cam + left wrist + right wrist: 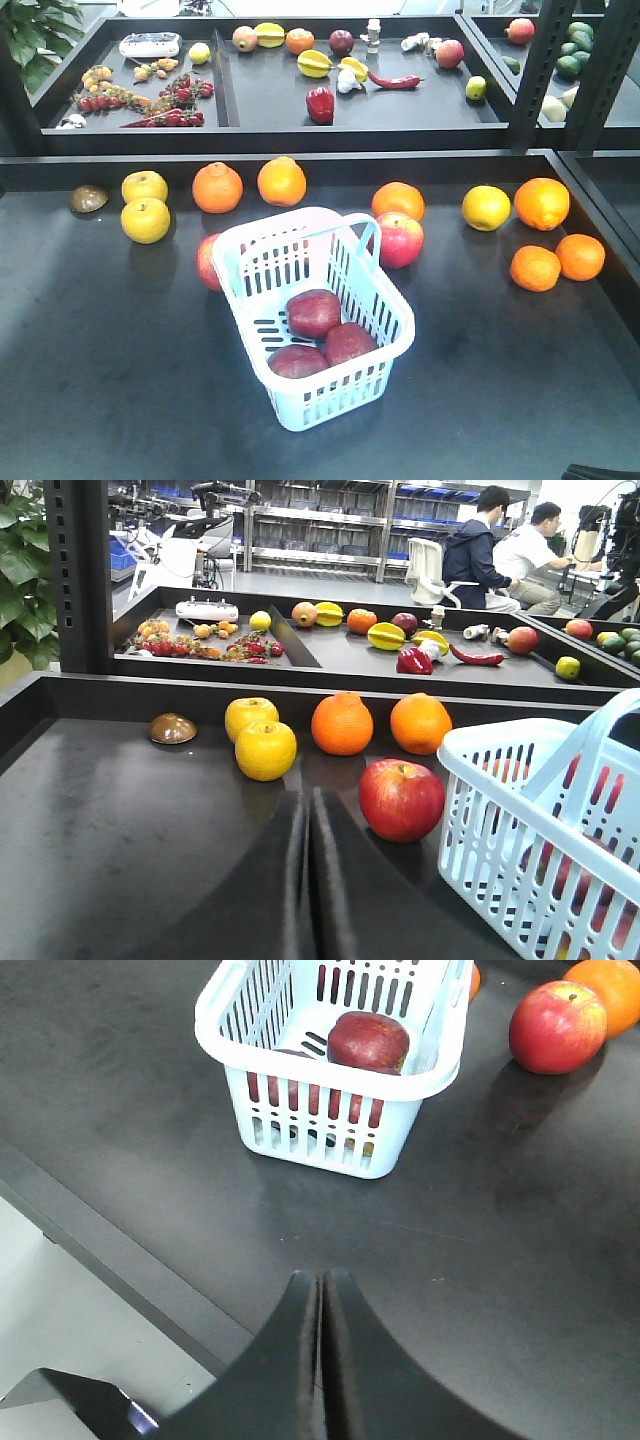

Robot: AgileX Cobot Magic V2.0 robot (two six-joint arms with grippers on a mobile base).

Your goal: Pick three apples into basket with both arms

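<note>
1. The big black table (90, 380) fills most of the front view. Fruit lies on it.
2. The light blue basket (375, 300) sits in the middle of the table. One thin handle stands up over it.
3. Three dark red apples (314, 313) lie inside the basket, close together near one end. They touch each other.
4. A brighter red apple (400, 240) sits on the table just beside the basket on one side. Another bright red apple (208, 262) peeks out from behind the other side.
5. Oranges (217, 187) and yellow apples (146, 220) sit in a row farther back, apart from the basket.
6. The left gripper (308, 880) is low over the table, with the basket off to its right. Its two black fingers are pressed together with nothing between them.
7. The right gripper (320, 1360) is near the table edge, with the basket in front of it. Its fingers are pressed together too, and hold nothing.
</note>
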